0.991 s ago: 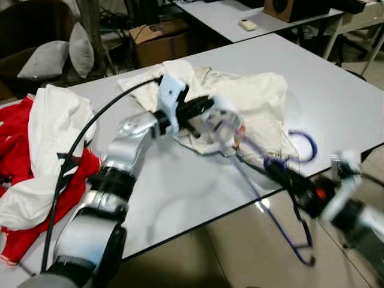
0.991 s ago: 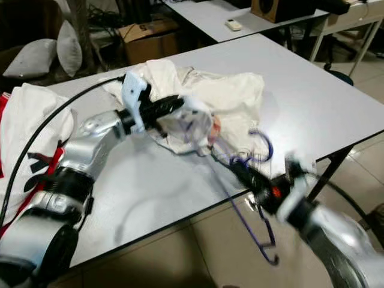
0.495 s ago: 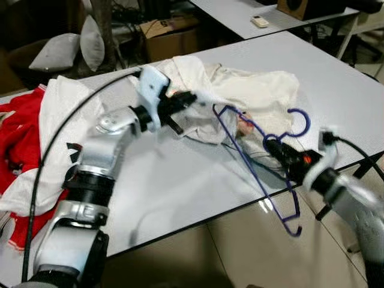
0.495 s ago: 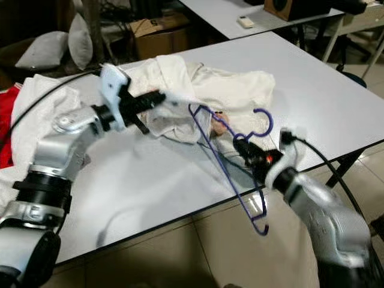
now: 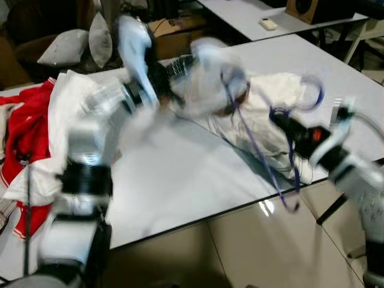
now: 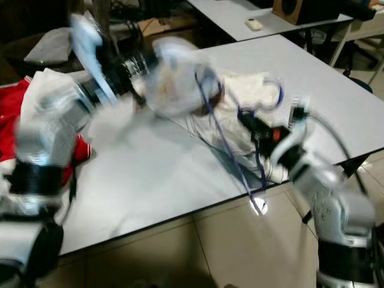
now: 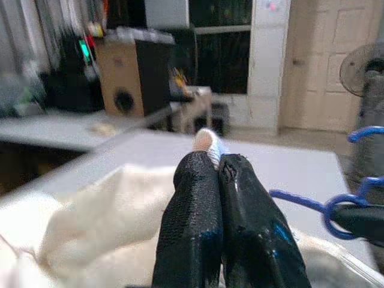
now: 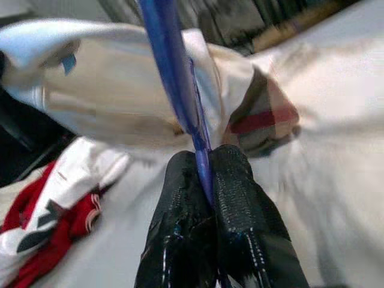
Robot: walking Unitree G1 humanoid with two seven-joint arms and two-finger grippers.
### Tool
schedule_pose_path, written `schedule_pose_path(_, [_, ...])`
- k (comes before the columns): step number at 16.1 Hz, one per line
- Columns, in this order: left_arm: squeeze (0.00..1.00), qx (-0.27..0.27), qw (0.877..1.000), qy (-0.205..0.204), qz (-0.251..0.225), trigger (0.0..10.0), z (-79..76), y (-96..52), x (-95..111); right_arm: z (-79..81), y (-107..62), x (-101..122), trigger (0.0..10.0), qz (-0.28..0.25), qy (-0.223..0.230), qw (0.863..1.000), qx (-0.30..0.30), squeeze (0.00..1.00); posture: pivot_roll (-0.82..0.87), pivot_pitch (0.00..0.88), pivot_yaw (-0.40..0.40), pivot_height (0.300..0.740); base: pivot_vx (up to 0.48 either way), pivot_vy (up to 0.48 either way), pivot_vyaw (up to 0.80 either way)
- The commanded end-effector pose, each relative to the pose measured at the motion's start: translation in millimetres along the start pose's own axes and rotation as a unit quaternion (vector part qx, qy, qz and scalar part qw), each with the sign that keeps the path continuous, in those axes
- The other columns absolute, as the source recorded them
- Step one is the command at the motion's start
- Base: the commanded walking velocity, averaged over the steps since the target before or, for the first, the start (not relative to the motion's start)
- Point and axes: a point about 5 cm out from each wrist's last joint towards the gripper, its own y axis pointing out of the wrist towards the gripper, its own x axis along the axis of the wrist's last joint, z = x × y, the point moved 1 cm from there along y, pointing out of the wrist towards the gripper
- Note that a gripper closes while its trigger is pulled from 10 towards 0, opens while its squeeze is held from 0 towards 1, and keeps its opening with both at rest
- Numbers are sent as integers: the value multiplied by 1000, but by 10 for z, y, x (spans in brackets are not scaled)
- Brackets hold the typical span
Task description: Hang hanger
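A blue wire hanger (image 5: 252, 138) slants over the front right of the white table (image 5: 180, 180), its hook (image 5: 312, 93) raised. My right gripper (image 5: 279, 117) is shut on the hanger's wire (image 8: 180, 90) near the neck. A cream garment (image 5: 210, 78) is lifted off the table at one end, blurred by motion, and the rest lies bunched under the hanger. My left gripper (image 7: 219, 168) is shut on a fold of this cream cloth, above the table's back middle. One hanger arm runs up into the raised cloth.
A heap of red and white clothes (image 5: 30, 138) lies on the table's left end. Behind stand a second table with a remote (image 5: 267, 24), a cardboard box (image 5: 180, 27) and grey cushions (image 5: 66, 48). Tiled floor (image 5: 240, 252) lies below the table's front edge.
My left gripper has lifted the cream cloth up and toward the back. My right gripper has raised the hanger, so its lower end hangs less far below the table edge. The camera has also shifted.
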Motion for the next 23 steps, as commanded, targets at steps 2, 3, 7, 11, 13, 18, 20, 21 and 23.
schedule_pose_path(2, [0,-32,999,13,-25,0,-118,62,212,38,0,12,10000,-8,20,1000,-5,0,-128,0,99,740,0,0,0])
schedule_pose_path(3, [0,-50,998,12,-20,0,-177,88,204,21,9,-29,10000,-9,41,999,-16,0,-129,0,101,740,0,0,0])
schedule_pose_path(7, [0,-100,995,16,-2,0,-329,64,188,-127,140,-149,10000,-12,109,991,-81,0,-123,0,95,740,0,0,0])
schedule_pose_path(11, [0,-68,997,46,3,0,-169,-71,280,-84,399,335,10000,-103,87,990,-36,0,-93,0,76,740,0,0,0])
schedule_pose_path(13, [0,-15,998,49,-45,0,6,-188,534,17,426,703,10000,-182,99,978,-7,0,-73,0,54,740,0,0,0])
schedule_pose_path(18, [0,-29,999,38,25,0,-129,-282,207,-134,358,-345,10000,75,68,988,-114,0,-66,0,67,740,0,0,0])
schedule_pose_path(20, [0,-43,999,25,18,0,-212,-198,192,-81,305,-335,10000,70,70,989,-109,0,-77,0,80,740,0,0,0])
schedule_pose_path(21, [0,-49,998,23,18,0,-238,-168,185,-46,306,-306,10000,58,73,991,-98,0,-83,0,88,740,0,0,0])
schedule_pose_path(23, [0,-71,997,8,20,0,-356,-60,121,56,356,-135,10000,-18,82,995,-62,0,-86,0,97,740,0,0,0])
